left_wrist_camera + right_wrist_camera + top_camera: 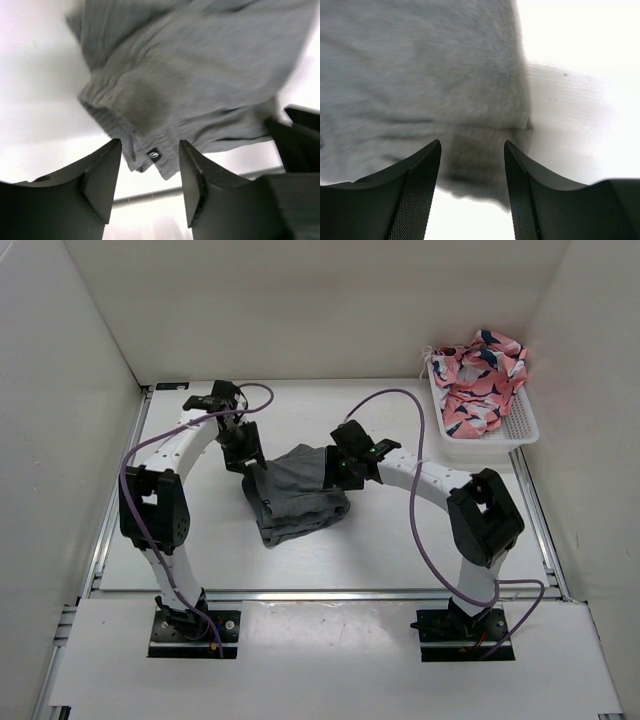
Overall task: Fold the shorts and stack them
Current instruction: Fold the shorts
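Shorts point(295, 495) lie in a rumpled, partly doubled-over heap mid tabletop point(400, 540), between the two arms. Plain dark charcoal grey, soft cloth, no print. From above, the near-left edge looks like a thicker band. Left wrist view: shorts point(200, 75) read lighter grey, with a gathered ribbed waistband and a small black tag at the corner. Left end effector point(243, 455) sits at the heap's far-left edge; its fingers point(150, 150) are spread wide and clamp nothing, the tagged corner showing in the gap. Right end effector point(340, 468) sits at the far-right edge. Right wrist view: end effector point(472, 150) also spread wide, cloth point(420, 75) under it, blurred. White basket point(520, 430) at the far right holds pink patterned cloth point(480, 375).
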Tool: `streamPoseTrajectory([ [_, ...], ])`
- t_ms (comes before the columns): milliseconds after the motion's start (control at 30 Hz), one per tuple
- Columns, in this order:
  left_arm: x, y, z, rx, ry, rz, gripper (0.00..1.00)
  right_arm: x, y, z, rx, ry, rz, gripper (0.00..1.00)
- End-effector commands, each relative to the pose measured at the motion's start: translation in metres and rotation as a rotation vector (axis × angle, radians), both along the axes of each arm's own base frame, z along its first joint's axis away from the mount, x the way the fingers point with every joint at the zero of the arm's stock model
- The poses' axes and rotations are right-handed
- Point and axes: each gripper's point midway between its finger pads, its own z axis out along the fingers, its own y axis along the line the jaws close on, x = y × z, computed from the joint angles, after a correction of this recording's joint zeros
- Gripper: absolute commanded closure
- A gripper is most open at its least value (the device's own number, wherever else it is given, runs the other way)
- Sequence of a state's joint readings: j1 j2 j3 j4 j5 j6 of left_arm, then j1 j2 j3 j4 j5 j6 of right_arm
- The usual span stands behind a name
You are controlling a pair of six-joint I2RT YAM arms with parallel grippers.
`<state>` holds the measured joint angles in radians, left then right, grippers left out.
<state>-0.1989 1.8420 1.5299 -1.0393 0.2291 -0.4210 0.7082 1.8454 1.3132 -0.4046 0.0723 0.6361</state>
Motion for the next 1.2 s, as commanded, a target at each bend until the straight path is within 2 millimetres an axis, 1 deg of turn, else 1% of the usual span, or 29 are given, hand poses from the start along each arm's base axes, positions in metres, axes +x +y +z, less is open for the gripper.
streamPoseTrajectory([
  [0,0.024,0.0,0.041,-0.008,-0.13,0.031,0.4,0.006,0.003,0.044,0.011,-0.096,0.008,0.41],
  [67,0.035,0.0,0.034,0.006,-0.122,0.036,0.4,0.0,0.009,0.046,-0.004,-0.109,0.046,0.48],
  [133,0.044,0.001,0.024,0.021,-0.112,0.052,0.42,-0.011,0.013,0.031,-0.032,-0.077,0.072,0.61],
  [167,0.045,0.003,0.009,0.041,-0.077,0.055,0.44,-0.013,0.011,0.028,-0.039,-0.07,0.073,0.65],
  [200,0.048,0.004,0.003,0.05,-0.066,0.066,0.51,-0.017,0.01,0.016,-0.052,-0.043,0.079,0.68],
  [233,0.05,0.003,-0.003,0.051,-0.06,0.066,0.54,-0.02,0.012,0.007,-0.044,-0.02,0.082,0.68],
  [267,0.053,0.005,-0.015,0.067,-0.043,0.069,0.55,-0.025,0.007,-0.003,-0.058,-0.004,0.083,0.68],
  [333,0.052,0.005,-0.026,0.073,-0.016,0.068,0.59,-0.031,0.004,-0.025,-0.081,0.033,0.088,0.68],
  [367,0.052,0.005,-0.033,0.076,-0.007,0.068,0.59,-0.034,0.001,-0.033,-0.093,0.053,0.081,0.68],
  [433,0.051,0.007,-0.048,0.093,0.027,0.069,0.59,-0.038,-0.003,-0.044,-0.114,0.076,0.081,0.68],
  [467,0.051,0.009,-0.053,0.105,0.035,0.071,0.59,-0.038,-0.002,-0.044,-0.11,0.079,0.072,0.65],
  [500,0.049,0.01,-0.061,0.112,0.052,0.06,0.59,-0.041,-0.004,-0.05,-0.117,0.097,0.06,0.63],
  [567,0.051,0.011,-0.066,0.124,0.059,0.061,0.59,-0.046,-0.004,-0.055,-0.097,0.151,0.043,0.58],
  [600,0.05,0.011,-0.075,0.129,0.08,0.06,0.59,-0.047,-0.006,-0.064,-0.09,0.19,0.01,0.57],
  [667,0.062,0.009,-0.074,0.126,0.057,0.051,0.59,-0.046,-0.007,-0.067,-0.078,0.216,-0.028,0.57],
  [700,0.064,0.009,-0.083,0.131,0.069,0.04,0.59,-0.047,-0.012,-0.071,-0.076,0.236,-0.066,0.55],
  [733,0.075,0.003,-0.078,0.127,0.047,0.032,0.59,-0.05,-0.015,-0.075,-0.081,0.251,-0.08,0.55],
  [767,0.076,0.005,-0.08,0.143,0.063,0.024,0.59,-0.052,-0.014,-0.077,-0.077,0.267,-0.089,0.55],
  [800,0.083,0.0,-0.08,0.124,0.06,0.008,0.59,-0.053,-0.019,-0.081,-0.081,0.28,-0.108,0.55],
  [833,0.095,-0.007,-0.083,0.097,0.048,-0.015,0.56,-0.053,-0.018,-0.08,-0.075,0.285,-0.127,0.55],
  [900,0.108,-0.016,-0.082,0.079,0.028,-0.027,0.54,-0.055,-0.011,-0.076,-0.042,0.306,-0.118,0.53],
  [933,0.111,-0.02,-0.088,0.099,0.028,-0.036,0.54,-0.053,-0.009,-0.074,-0.036,0.299,-0.118,0.51],
  [967,0.13,-0.022,-0.072,0.098,-0.034,-0.03,0.53,-0.052,-0.008,-0.07,-0.029,0.293,-0.117,0.43],
  [1000,0.139,-0.021,-0.066,0.113,-0.059,-0.023,0.5,-0.045,-0.004,-0.058,-0.008,0.26,-0.118,0.38],
  [1033,0.143,-0.024,-0.065,0.126,-0.066,-0.028,0.48,-0.043,-0.003,-0.052,-0.012,0.232,-0.119,0.28],
  [1067,0.154,-0.024,-0.037,0.125,-0.121,-0.021,0.45,-0.038,-0.003,-0.035,0.007,0.186,-0.125,0.13],
  [1100,0.159,-0.018,-0.03,0.161,-0.141,-0.017,0.36,-0.031,-0.003,-0.023,0.018,0.145,-0.135,0.06],
  [1133,0.162,-0.017,-0.011,0.165,-0.179,-0.009,0.31,-0.026,-0.006,-0.012,0.01,0.097,-0.124,0.02],
  [1167,0.165,-0.015,0.005,0.172,-0.221,-0.009,0.25,-0.015,-0.013,0.011,0.007,0.017,-0.148,0.0],
])
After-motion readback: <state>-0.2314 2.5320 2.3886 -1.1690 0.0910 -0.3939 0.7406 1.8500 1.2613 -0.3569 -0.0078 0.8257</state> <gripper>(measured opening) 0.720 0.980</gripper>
